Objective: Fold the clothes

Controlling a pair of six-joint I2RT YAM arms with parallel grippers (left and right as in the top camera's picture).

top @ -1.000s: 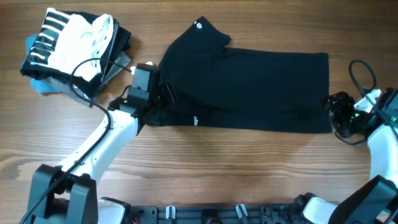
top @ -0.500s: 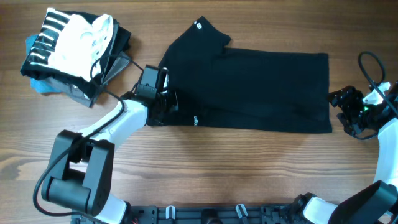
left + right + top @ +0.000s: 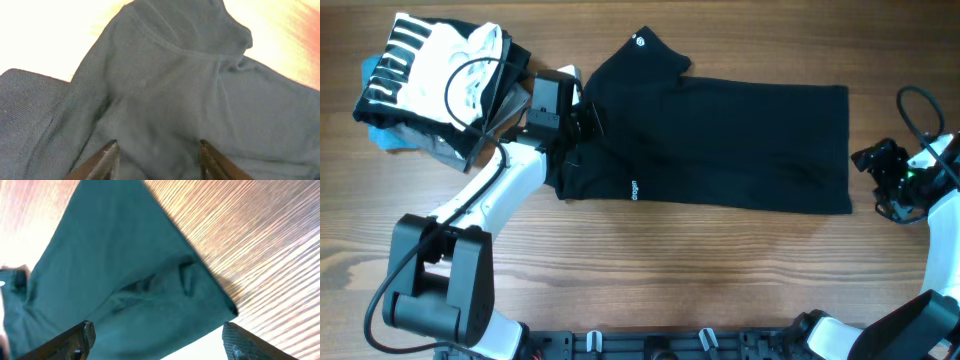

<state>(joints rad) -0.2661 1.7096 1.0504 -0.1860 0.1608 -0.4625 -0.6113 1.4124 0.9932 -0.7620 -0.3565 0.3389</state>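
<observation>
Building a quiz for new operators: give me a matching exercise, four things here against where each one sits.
1 black T-shirt
2 left gripper
3 right gripper
4 striped white garment

a top left of the overhead view
b just off the shirt's edge, open
c laid out mid-view
d over the shirt's fabric, open

Pairs: 1-c, 2-d, 3-b, 4-a
</observation>
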